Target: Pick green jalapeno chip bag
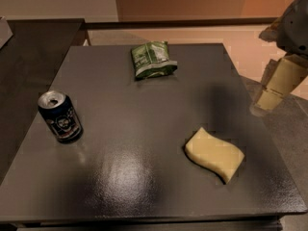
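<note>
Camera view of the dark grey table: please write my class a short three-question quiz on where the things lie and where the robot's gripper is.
1. True or false: the crinkled dark-green foil chip bag lies near the far edge of the dark grey table, with nothing touching it.
2. Which thing stands at the left of the view? A) the black drinks can B) the yellow wavy sponge C) the chip bag
3. Fill the gap: the pale gripper hangs beyond the table's ___ side in the view, apart from the bag.
Key: 1 true; 2 A; 3 right.
</note>
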Motion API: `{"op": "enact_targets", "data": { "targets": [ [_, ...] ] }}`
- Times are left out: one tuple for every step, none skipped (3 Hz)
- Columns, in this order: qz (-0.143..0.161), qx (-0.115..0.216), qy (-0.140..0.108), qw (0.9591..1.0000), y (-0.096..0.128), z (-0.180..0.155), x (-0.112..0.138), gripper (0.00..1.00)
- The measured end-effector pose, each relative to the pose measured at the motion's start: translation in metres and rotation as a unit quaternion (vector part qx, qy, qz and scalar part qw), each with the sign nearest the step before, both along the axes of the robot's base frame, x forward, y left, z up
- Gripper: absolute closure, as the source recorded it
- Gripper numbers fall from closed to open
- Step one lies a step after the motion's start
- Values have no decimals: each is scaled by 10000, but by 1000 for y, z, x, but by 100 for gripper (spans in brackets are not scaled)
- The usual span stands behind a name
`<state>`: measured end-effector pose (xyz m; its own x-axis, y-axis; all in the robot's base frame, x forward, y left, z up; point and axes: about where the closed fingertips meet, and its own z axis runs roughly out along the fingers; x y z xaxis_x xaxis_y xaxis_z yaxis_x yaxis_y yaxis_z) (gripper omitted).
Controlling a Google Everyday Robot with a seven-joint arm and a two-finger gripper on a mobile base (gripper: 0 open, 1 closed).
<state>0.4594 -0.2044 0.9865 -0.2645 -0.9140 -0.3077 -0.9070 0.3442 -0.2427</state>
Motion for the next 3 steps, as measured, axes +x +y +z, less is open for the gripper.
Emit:
{"op": "enact_targets", "data": {
  "targets": [
    [-69, 293, -47, 9995, 15, -3, 28, 0],
    [-152, 632, -63, 9979, 36, -15, 67, 0],
    [-271, 895, -169, 9955, 52, -24, 104, 0]
  ]
}}
